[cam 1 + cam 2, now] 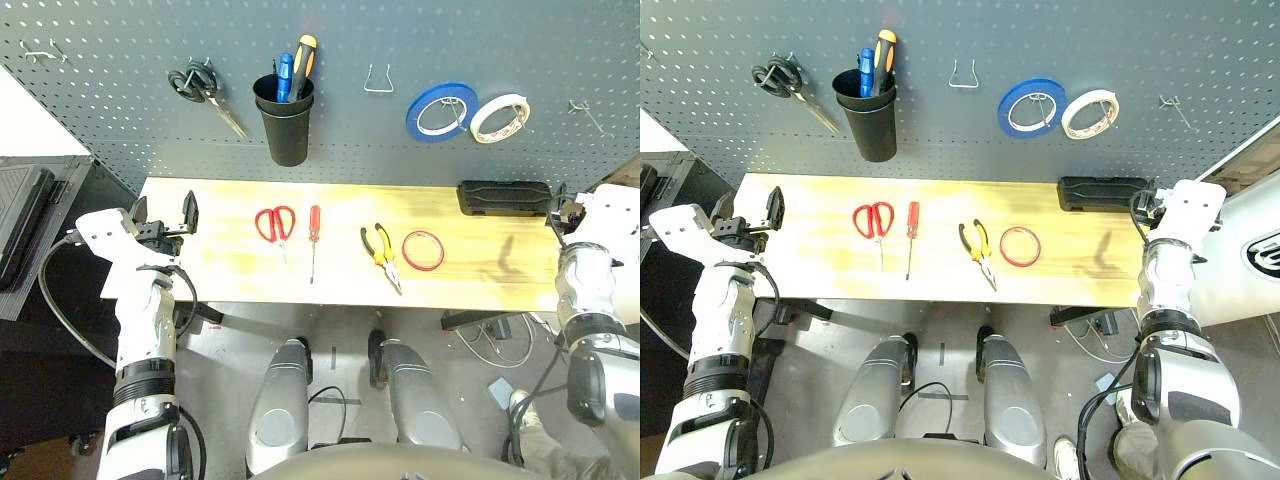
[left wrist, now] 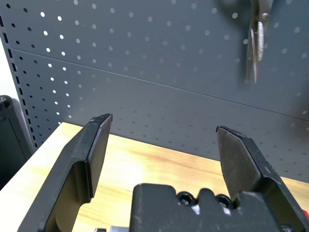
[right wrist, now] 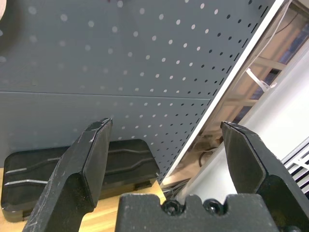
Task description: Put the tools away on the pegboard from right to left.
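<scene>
Running across the scene is a pale wooden tabletop (image 1: 230,270), its grain bare apart from a row of tools laid out along the middle. At its left end the left gripper (image 1: 162,214) hovers with its black fingers spread wide and nothing between them; at the right end the right gripper (image 3: 164,145) is likewise spread and empty. From left to right along the wood lie the red-handled scissors (image 1: 276,225), the slim red-handled screwdriver (image 1: 314,238), the yellow-and-black-handled needle-nose pliers (image 1: 381,251) and, just beside them, the thin red tape ring (image 1: 423,250), all flat on the table and apart from both grippers. Farther back, near the right corner, sits a black case (image 1: 504,197) against the wall. Behind the table rises the dark grey pegboard (image 1: 100,110), carrying black-handled scissors (image 1: 200,88), a black cup (image 1: 285,125) with tools standing in it, a bare metal hook (image 1: 378,82), a blue tape roll (image 1: 441,110) and a white tape roll (image 1: 499,118).
</scene>
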